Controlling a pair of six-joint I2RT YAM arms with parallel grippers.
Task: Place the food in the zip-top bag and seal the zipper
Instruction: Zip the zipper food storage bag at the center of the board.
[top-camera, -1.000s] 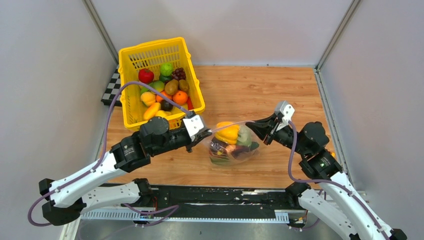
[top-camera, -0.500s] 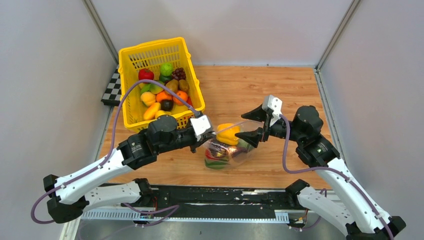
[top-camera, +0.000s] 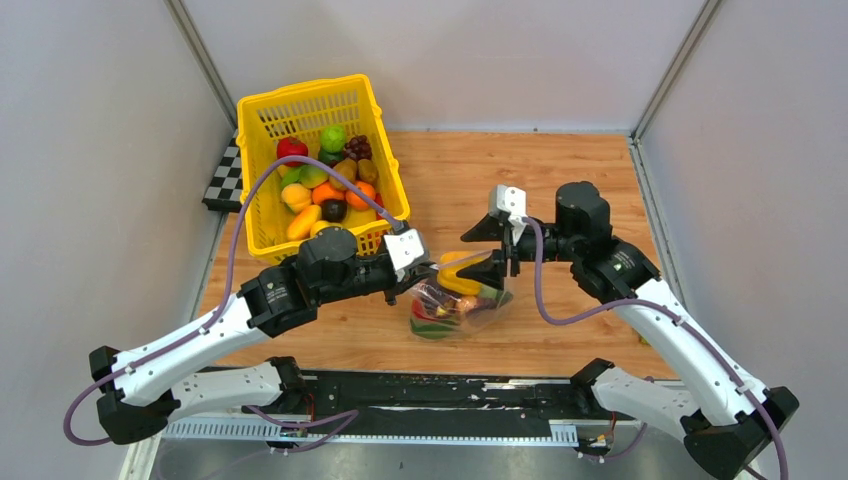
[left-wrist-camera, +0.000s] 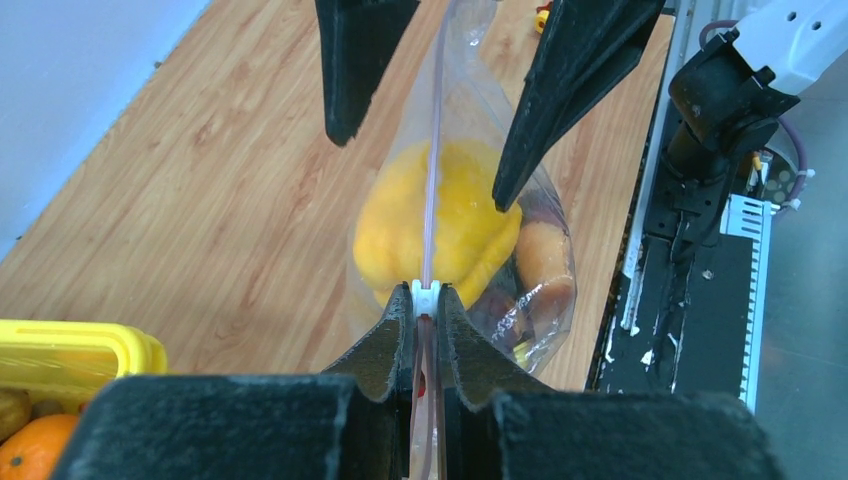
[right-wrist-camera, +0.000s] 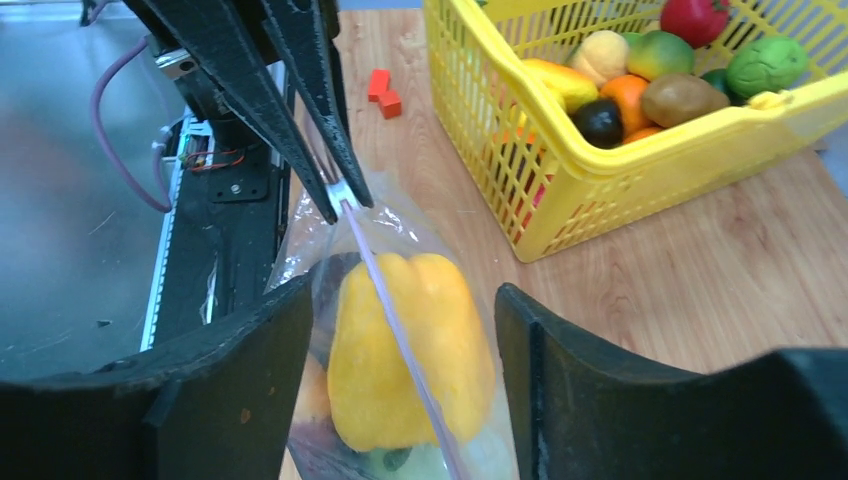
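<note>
The clear zip-top bag stands on the wooden table with food in it, a yellow pepper on top. My left gripper is shut on the left end of the zipper, at its white slider. My right gripper is open and straddles the top of the bag, one finger on each side of the zipper line, touching neither side. The pepper sits between the right fingers. Darker food lies under it, partly hidden.
A yellow lattice basket with several more toy fruits stands at the back left, close behind my left arm. A checkered board lies left of it. Two small orange-red blocks lie near the basket.
The right gripper has let go of the bag's right end, opened, and moved left over the bag toward the left gripper. The left gripper has kept its hold and shifted slightly right.
</note>
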